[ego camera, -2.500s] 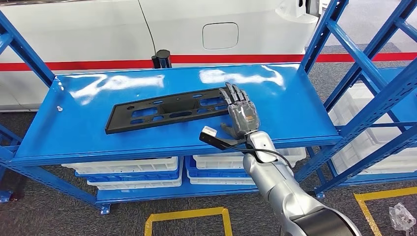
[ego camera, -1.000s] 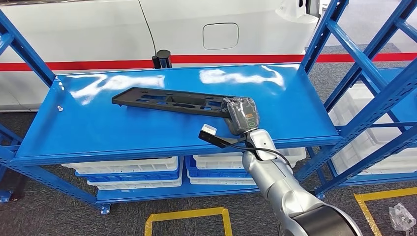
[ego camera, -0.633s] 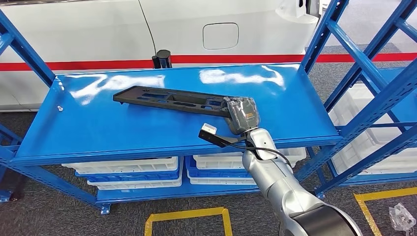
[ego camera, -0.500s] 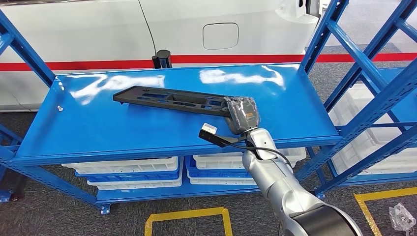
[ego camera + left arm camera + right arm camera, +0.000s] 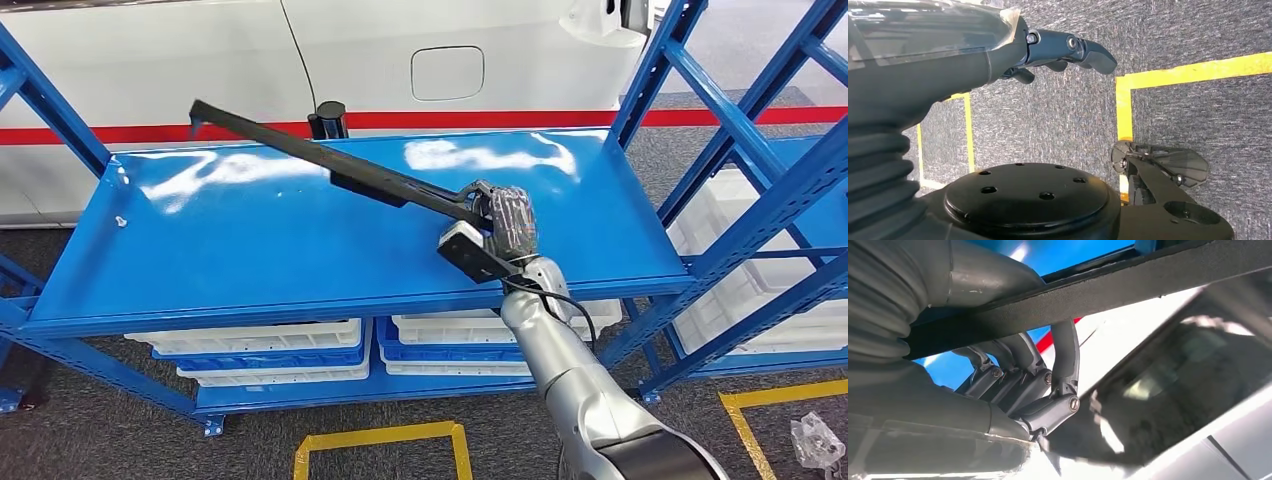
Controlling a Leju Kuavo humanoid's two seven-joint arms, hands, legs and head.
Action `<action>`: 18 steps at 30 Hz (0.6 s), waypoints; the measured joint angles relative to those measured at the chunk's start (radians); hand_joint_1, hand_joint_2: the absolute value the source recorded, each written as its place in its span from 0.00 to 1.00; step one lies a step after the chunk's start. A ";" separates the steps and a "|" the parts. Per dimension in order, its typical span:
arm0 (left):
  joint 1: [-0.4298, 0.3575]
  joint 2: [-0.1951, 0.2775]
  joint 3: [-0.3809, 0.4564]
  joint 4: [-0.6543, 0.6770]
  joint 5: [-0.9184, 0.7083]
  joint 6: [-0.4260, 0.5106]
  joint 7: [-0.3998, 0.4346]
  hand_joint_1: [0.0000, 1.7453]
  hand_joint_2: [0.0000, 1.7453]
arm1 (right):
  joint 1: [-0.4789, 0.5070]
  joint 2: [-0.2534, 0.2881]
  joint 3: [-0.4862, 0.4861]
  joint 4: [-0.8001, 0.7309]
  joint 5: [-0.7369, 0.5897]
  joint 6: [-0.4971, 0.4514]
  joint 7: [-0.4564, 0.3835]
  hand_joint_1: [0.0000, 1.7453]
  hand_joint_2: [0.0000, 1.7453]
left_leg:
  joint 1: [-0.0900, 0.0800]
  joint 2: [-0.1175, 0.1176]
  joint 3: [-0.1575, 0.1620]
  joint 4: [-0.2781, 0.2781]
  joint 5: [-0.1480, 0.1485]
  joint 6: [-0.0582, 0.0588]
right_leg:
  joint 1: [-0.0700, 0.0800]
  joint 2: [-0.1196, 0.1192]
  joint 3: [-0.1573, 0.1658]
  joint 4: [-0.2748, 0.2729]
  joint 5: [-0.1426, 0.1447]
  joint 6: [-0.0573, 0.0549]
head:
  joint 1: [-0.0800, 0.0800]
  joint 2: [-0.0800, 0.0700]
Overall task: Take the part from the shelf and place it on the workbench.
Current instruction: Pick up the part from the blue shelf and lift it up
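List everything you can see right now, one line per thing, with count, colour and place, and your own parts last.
Part: one, black, long and flat, raised at a tilt above the shelf, held at its near end.
Shelf: one, blue, top deck in front of the robot.
Bins: several, white, on the lower levels of the shelf.
Second rack: one, blue, to the right.
Vehicle body: one, white with a red stripe, behind the shelf.
Floor tape: yellow lines on grey carpet.
Right hand: grey, grips the part.
Left hand: dark, hanging over the floor, holding nothing.
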 joint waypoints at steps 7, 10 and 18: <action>-0.012 0.003 0.004 0.000 0.014 0.018 0.004 0.00 1.00 | 0.103 -0.002 -0.010 -0.230 -0.393 0.278 -0.038 1.00 1.00 | 0.000 0.000 0.000 0.000 0.000 0.000 | 0.000 0.000 0.000 0.000 0.000 0.000 | 0.000 0.000; -0.017 0.003 0.004 0.000 0.018 0.024 0.005 0.00 1.00 | 0.160 -0.008 -0.015 -0.353 -0.572 0.386 -0.022 1.00 1.00 | 0.000 -0.001 -0.001 0.000 0.000 0.000 | 0.000 -0.001 0.000 0.000 0.000 0.000 | 0.000 0.000; -0.018 0.003 0.010 0.000 0.029 0.033 0.000 0.00 1.00 | 0.292 -0.032 -0.024 -0.610 -0.831 0.477 0.005 1.00 1.00 | -0.001 0.000 -0.001 0.000 0.000 0.000 | 0.000 0.000 -0.001 0.000 0.000 0.000 | 0.000 0.000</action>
